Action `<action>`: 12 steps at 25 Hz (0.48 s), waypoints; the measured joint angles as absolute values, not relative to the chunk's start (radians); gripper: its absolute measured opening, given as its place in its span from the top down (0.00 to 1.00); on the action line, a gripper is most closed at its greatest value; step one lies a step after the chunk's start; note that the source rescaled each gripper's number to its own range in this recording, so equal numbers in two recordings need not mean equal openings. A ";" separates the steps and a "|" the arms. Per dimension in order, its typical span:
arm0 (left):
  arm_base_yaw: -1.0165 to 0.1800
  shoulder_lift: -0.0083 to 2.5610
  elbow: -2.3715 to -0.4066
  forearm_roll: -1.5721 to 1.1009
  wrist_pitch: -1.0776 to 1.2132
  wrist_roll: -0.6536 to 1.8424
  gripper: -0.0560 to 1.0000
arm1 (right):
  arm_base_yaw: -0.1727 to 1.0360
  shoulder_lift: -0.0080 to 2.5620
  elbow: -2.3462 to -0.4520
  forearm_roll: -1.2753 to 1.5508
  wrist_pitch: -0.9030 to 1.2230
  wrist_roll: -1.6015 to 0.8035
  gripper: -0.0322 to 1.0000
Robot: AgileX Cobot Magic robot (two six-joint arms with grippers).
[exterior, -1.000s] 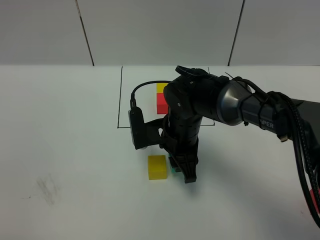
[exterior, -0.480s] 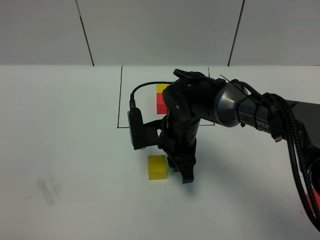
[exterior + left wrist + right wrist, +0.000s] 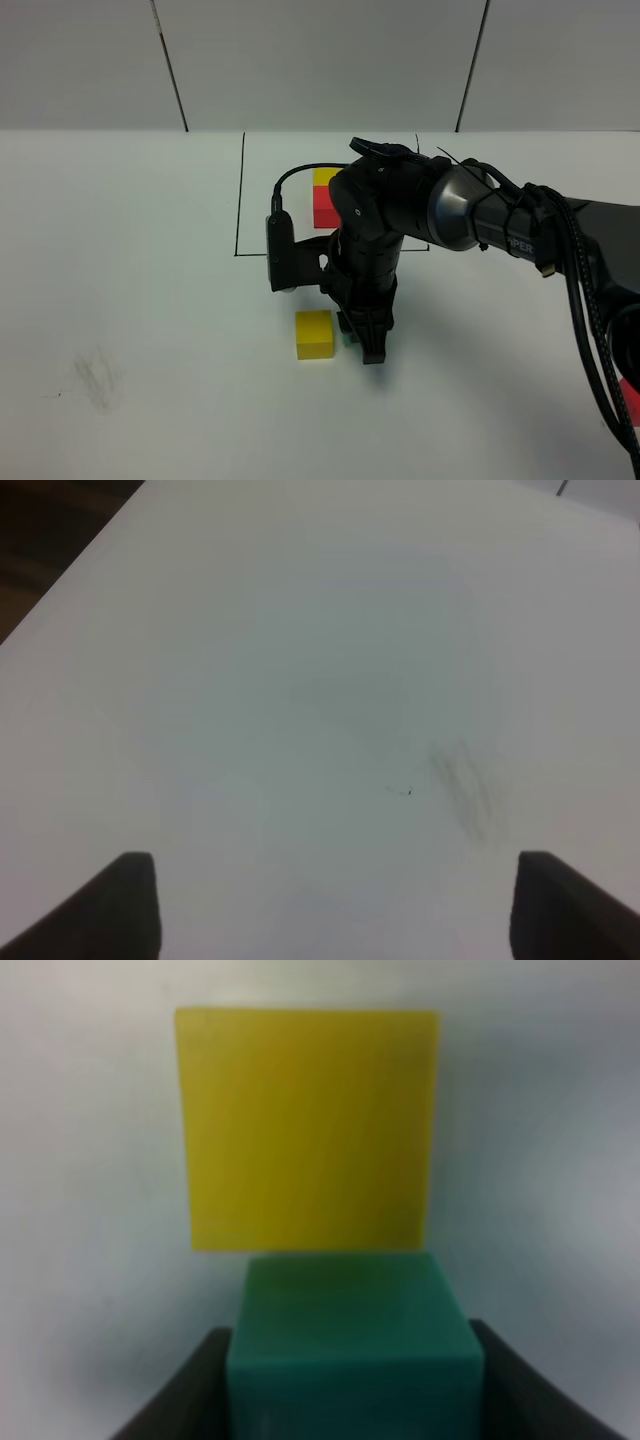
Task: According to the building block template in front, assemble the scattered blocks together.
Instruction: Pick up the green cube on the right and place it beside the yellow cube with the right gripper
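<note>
Fingers of the right gripper clamp the teal cube, its arm bent steeply down beside the yellow cube.

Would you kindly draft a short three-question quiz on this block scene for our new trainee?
1. True or false: the right gripper is shut on the teal cube.
2. Fill in: the left gripper is open and holds ____.
3. Pick one: relative to the black frame, the yellow cube lies A) inside it, B) outside it, C) on its line.

Key: 1 true; 2 nothing; 3 B.
</note>
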State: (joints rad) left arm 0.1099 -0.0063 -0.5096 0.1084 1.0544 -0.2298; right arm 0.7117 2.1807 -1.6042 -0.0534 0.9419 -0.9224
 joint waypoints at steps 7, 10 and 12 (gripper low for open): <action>0.110 -0.006 -0.510 0.108 1.054 -0.230 0.33 | 0.712 2.184 -1.604 -0.027 0.957 -0.937 0.73; 0.110 -0.006 -0.510 0.108 1.054 -0.230 0.33 | 0.712 2.186 -1.604 -0.024 0.957 -0.937 0.73; 0.110 -0.006 -0.510 0.108 1.054 -0.230 0.33 | 0.712 2.186 -1.604 -0.021 0.955 -0.937 0.73</action>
